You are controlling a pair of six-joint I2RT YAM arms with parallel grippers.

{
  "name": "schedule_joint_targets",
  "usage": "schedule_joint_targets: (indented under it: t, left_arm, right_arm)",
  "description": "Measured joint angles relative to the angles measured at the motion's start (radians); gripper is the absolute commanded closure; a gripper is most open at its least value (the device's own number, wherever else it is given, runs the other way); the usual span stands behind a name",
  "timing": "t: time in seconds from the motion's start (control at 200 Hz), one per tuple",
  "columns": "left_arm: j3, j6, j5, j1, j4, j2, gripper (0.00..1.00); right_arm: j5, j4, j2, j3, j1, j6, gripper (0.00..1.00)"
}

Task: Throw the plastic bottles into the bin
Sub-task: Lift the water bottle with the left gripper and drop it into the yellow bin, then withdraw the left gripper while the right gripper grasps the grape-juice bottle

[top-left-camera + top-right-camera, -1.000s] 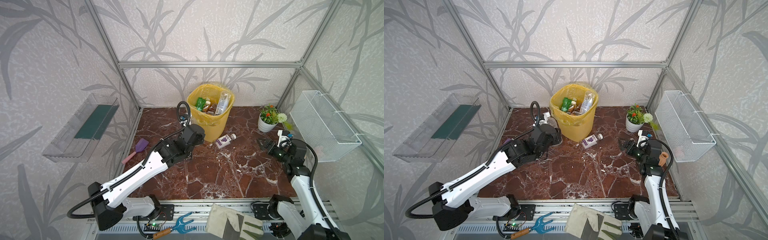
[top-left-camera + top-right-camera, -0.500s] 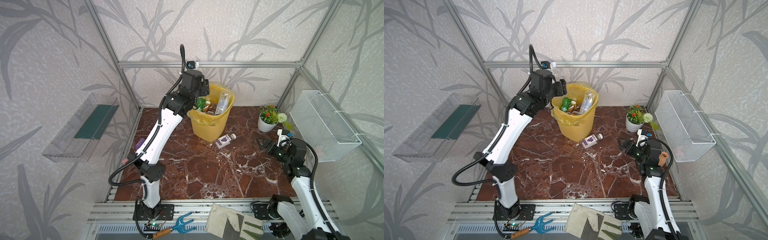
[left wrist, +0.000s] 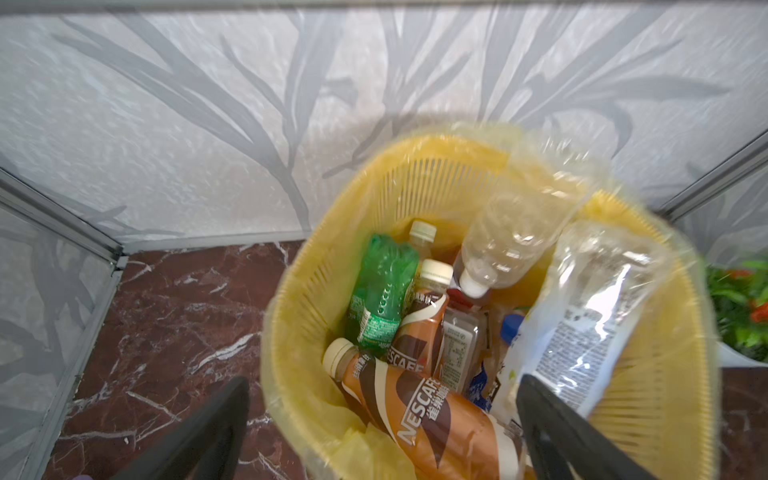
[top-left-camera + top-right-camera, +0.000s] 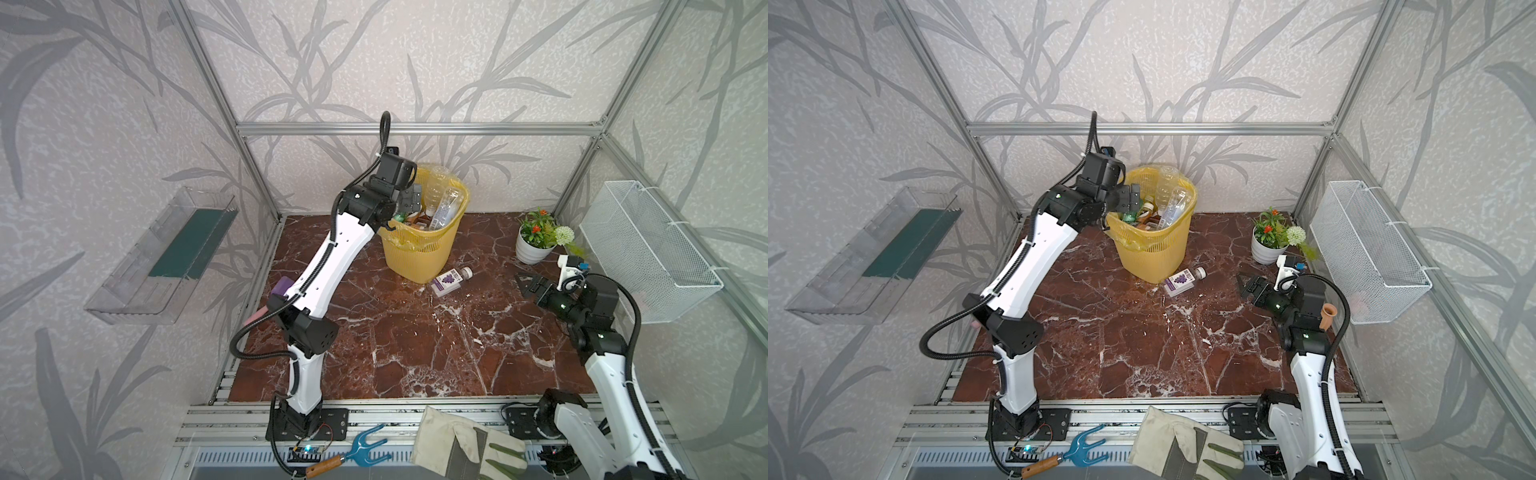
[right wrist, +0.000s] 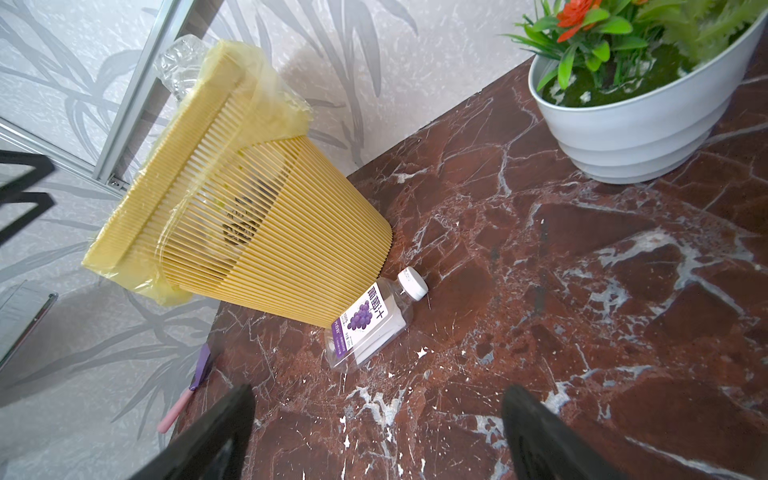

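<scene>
My left gripper (image 3: pixel 382 388) hangs over the near-left part of the bin's mouth with its jaws spread wide and nothing between them. Both black fingers (image 3: pixel 216 419) show at the edge of the left wrist view, one outside the rim and one over the inside. Right under it the bin (image 4: pixel 419 253) stands by the desk's rear edge, about midway along it, with a yellow liner folded over the rim.

Inside I can see a brown Nescafé bottle (image 3: pixel 419 411) lying on top and a second brown bottle (image 3: pixel 419 328) behind it. There is also a green bottle (image 3: pixel 380 291), a clear bottle (image 3: pixel 511 237) standing cap down, and a clear bottle with a white label (image 3: pixel 582 316) leaning on the far wall.

My right gripper (image 5: pixel 380 395) hovers above the desk near its right edge, jaws apart and empty. One grape juice bottle (image 5: pixel 368 324) lies on its side on the desk just beside the bin's foot, on the front-right side, white cap pointing towards the potted plant (image 4: pixel 534 249) in the rear right corner.
</scene>
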Motion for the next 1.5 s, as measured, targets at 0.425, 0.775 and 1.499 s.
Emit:
schedule_joint_targets:
  t: [0.425, 0.775, 1.499]
  left_arm:
    - [-0.705, 0.008, -0.117, -0.06, 0.395, -0.518, 0.01]
    - [-1.119, -0.066, -0.254, -0.055, 0.493, -0.843, 0.01]
    - [-1.499, -0.319, -0.281, 0.091, 0.399, -1.0, 0.01]
  right_arm:
    - [0.018, -0.013, 0.036, 0.0, 0.011, 0.053, 0.08]
    - [0.114, 0.087, 0.25, 0.002, 0.193, 0.23, 0.08]
    - [0.377, 0.223, 0.792, 0.219, 0.511, 0.479, 0.08]
